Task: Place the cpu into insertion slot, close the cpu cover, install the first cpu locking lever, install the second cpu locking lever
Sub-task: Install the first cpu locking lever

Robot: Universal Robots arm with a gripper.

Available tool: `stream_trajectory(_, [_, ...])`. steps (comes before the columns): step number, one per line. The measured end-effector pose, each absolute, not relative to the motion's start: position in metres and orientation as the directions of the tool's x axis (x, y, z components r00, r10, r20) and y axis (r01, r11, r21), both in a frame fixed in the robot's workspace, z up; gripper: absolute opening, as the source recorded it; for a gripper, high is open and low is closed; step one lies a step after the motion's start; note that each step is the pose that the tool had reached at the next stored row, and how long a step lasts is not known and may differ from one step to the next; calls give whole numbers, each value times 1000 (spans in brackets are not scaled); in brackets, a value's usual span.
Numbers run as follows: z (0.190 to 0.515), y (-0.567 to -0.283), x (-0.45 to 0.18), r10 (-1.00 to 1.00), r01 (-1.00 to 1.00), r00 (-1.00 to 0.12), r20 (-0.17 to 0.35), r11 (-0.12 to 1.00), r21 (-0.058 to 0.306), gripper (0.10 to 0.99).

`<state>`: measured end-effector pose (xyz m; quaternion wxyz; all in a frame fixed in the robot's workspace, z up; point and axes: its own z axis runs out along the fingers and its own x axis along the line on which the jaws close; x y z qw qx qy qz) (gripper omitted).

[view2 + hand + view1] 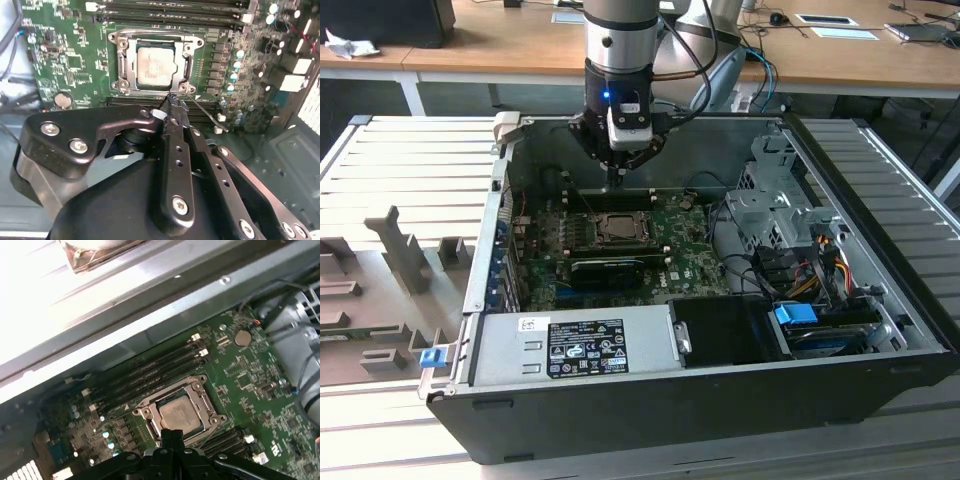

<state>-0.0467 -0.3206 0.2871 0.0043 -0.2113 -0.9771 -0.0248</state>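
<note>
- one cpu (156,64) on this board, so where does it sit?
- flat in the slot (183,70), near the middle of the green board (695,262) inside the open case (720,410). the cover (124,67) lies down around it, and its window shows the silver top.
- and the gripper (171,100)?
- in the exterior view it hangs low over the slot's far edge, well inside the case walls. in both wrist views the fingers (175,142) are pressed together, with their tips just beside one corner of the cover.
- any lever there?
- one thin lever (207,114) angles away from that corner, across the memory slots (120,101). it starts right beside the fingertips. i cannot tell whether they touch it.
- what's on the exterior view's right?
- drive bays (770,205) and a bundle of coloured cables (810,270).
</note>
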Motion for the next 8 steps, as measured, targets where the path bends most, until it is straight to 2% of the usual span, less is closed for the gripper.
stream_trajectory(8, [285,-321,-47,235,236,-972,19,971,46,106])
